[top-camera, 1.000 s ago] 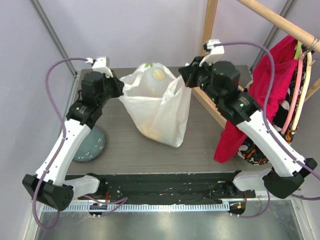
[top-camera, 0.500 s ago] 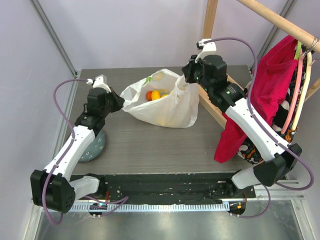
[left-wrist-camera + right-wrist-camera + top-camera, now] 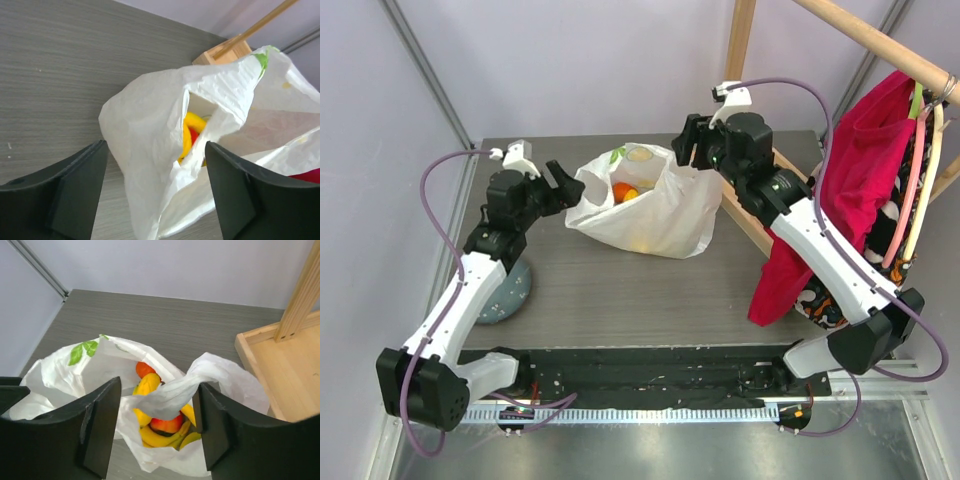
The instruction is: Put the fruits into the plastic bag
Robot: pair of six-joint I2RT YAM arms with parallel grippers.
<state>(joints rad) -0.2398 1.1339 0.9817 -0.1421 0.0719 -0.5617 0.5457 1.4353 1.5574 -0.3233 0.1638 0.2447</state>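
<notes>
Although the left gripper (image 3: 563,183) and right gripper (image 3: 157,390) are standing open, loose handles (image 3: 172,389) are lying between their fingers. Withdrawing risks snagging them, tipping the plastic bag (image 3: 655,215) and spilling the fruits (image 3: 159,434).

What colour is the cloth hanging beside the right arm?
The cloth is red; it shows best in the top view.

Wooden frame (image 3: 280,370) close beside plastic bag (image 3: 232,382)
</notes>
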